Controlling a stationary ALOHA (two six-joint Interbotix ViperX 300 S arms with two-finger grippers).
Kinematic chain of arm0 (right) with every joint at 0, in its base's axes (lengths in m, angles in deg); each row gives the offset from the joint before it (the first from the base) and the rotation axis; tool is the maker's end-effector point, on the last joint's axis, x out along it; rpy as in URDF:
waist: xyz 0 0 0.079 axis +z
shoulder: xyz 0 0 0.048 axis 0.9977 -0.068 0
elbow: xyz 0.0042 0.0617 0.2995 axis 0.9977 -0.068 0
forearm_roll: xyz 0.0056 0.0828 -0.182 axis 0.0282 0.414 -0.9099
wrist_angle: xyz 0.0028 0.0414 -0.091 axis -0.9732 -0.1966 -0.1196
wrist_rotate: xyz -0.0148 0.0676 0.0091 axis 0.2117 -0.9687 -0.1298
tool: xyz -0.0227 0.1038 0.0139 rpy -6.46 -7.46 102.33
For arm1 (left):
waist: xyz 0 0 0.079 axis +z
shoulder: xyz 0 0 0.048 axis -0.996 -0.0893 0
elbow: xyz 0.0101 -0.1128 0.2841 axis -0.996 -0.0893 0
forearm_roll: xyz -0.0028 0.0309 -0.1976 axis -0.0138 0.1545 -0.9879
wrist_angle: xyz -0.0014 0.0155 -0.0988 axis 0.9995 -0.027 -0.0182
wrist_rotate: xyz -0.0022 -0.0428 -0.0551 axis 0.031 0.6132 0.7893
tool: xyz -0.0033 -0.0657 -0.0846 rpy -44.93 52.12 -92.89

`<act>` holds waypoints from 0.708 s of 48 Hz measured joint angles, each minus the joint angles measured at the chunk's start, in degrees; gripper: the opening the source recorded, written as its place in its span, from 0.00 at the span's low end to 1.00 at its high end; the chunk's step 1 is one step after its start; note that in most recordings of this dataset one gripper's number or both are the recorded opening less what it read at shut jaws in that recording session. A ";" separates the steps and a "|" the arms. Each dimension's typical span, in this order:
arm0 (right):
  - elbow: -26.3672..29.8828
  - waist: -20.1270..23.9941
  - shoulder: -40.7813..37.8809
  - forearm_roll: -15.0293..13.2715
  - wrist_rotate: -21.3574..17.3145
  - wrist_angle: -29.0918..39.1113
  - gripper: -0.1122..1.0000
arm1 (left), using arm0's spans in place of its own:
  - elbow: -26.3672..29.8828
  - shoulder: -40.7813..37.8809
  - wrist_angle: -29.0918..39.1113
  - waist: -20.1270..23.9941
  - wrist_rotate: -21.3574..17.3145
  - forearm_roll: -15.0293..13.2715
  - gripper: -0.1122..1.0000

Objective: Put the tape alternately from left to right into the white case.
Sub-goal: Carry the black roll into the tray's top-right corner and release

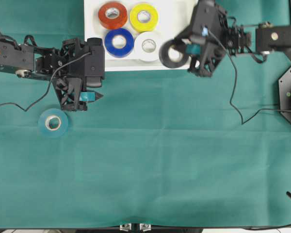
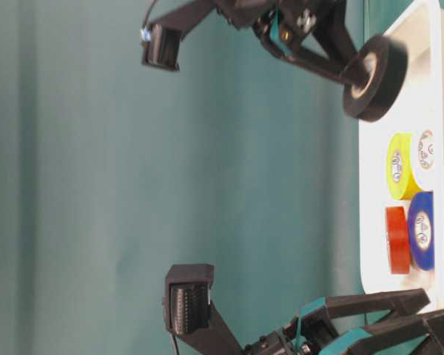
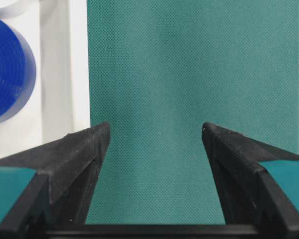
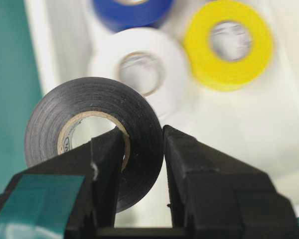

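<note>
Carrying black roll (image 1: 173, 54) pinched in right fingers (image 4: 182, 164) over white case (image 1: 94, 19); four rolls inside; teal roll (image 1: 53, 123) left; left fingers (image 3: 74, 159) spread.

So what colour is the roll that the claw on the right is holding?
Black, with a pale core: the black roll sits pinched in the right gripper, clearest in the right wrist view.

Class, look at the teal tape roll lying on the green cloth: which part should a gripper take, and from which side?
Take the teal tape roll by its wall, from above: one finger in the pale core, one outside. It lies flat with its hole facing up, and the open left gripper hangs close by.
</note>
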 measured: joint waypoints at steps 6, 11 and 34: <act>1.41 -3.52 -2.20 -0.53 0.79 -0.62 0.32 | 0.00 0.00 0.00 -0.26 0.00 0.09 0.94; 2.55 -5.98 -4.04 -1.41 1.23 -0.97 0.32 | 0.00 0.00 0.00 -0.62 0.00 0.00 0.94; 6.86 -13.01 -10.63 -2.46 1.41 -2.02 0.32 | 0.00 0.00 0.00 -1.23 0.00 0.09 0.94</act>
